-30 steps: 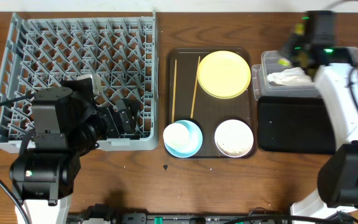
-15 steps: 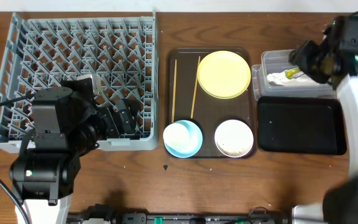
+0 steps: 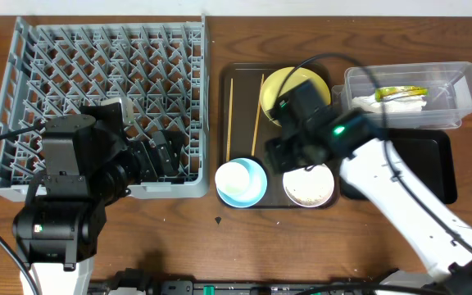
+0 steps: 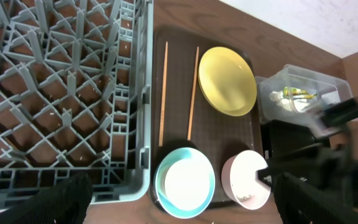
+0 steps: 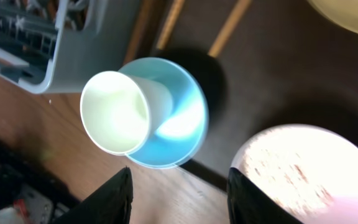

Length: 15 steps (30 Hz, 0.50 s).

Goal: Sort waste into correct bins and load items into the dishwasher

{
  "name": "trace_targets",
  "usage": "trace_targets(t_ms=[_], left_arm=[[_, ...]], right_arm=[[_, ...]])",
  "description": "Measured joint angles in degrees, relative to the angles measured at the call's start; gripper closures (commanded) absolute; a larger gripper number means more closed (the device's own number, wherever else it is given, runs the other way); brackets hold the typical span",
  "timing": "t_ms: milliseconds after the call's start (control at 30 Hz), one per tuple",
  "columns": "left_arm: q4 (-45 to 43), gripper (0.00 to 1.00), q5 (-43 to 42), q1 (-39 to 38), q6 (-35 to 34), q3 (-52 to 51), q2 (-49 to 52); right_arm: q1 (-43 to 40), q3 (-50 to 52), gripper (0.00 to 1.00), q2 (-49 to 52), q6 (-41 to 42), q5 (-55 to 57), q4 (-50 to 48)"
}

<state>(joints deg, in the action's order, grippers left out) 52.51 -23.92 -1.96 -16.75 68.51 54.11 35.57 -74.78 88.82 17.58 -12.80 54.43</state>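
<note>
My right gripper (image 3: 288,154) is open and empty, well above the brown serving tray, between the light blue bowl (image 3: 252,190) and the white bowl (image 3: 310,188). In the right wrist view the gripper (image 5: 179,182) shows the white cup (image 5: 114,112) lying tilted in the blue bowl (image 5: 179,124) and crumbs (image 5: 278,168) in the white bowl (image 5: 309,174). The yellow plate (image 3: 271,88) is partly hidden by the arm. Two chopsticks (image 3: 229,115) lie left of it. My left gripper (image 3: 158,156) is open over the dish rack's (image 3: 72,74) front edge.
The clear tub (image 3: 445,82) at the far right holds the white napkin (image 3: 365,102) and the green-and-yellow wrapper (image 3: 404,93). The black tray (image 3: 428,156) sits in front of it, partly under my right arm. The brown serving tray (image 3: 240,82) holds the dishes.
My right arm has swung from over the clear tub leftward to above the bowls on the brown tray. The left arm has not moved.
</note>
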Motion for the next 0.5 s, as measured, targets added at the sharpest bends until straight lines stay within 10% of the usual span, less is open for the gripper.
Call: trace_targets(t_ms=[500], left_arm=[[-0.1, 0.06, -0.2, 0.0, 0.0, 0.0, 0.0]], right_arm=[[5.5, 8.2, 0.99, 11.8, -1.7, 0.6, -12.7]])
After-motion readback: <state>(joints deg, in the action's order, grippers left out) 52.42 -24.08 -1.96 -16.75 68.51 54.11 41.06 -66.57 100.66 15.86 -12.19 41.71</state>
